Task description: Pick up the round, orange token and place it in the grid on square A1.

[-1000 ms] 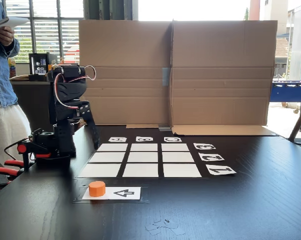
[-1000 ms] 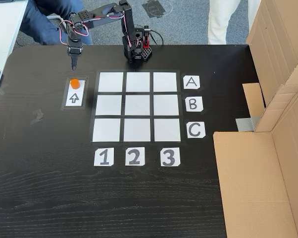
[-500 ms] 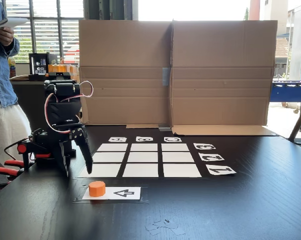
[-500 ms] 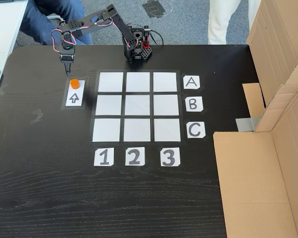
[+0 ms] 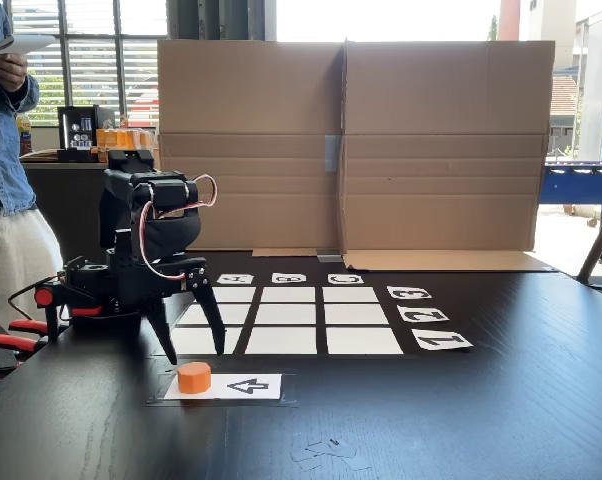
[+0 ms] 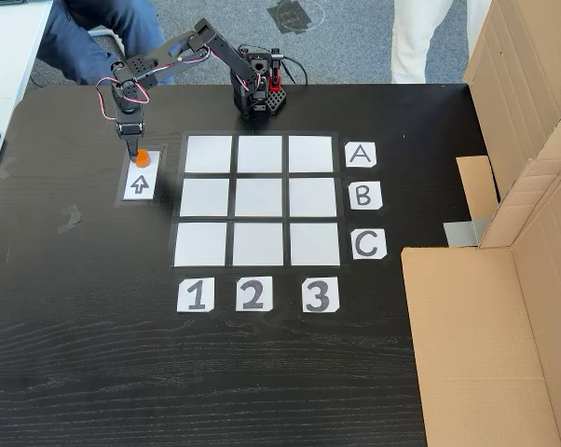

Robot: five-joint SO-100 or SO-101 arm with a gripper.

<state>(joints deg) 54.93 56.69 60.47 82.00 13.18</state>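
On the left side of the table: the scene has these parts.

Token: the token (image 5: 193,377) (image 6: 141,157) is a short orange cylinder. It stands on the left end of the arrow card in a fixed view from the side, in the lower left of the frame. In a fixed view from above it is at the top end of that card, in the upper left.

Arrow card: the arrow card (image 5: 243,386) (image 6: 140,182) is a single white card with a black arrow. It lies flat on the table (image 5: 481,410) (image 6: 94,354), just beside the grid and apart from it.

Gripper: the gripper (image 5: 190,343) (image 6: 133,151) points down, above the token. From the side, its two fingers are spread apart, so the pincer is open and holds nothing. The fingertips (image 5: 219,347) are higher than the top of the token and do not touch it. From above, the tip overlaps the edge of the token.

Grid: the grid (image 5: 286,315) (image 6: 258,199) has nine white squares with black gaps, all bare.

Square A1: square A1 (image 5: 364,340) (image 6: 209,154) is the upper left square from above, and the near left square from the side.

Labels: letters A, B, C (image 6: 361,197) stand at the right of the grid from above, numbers 1, 2, 3 (image 6: 252,294) below it.

Background: cardboard wall (image 5: 351,140) behind the table; a person (image 5: 6,170) at the far left.
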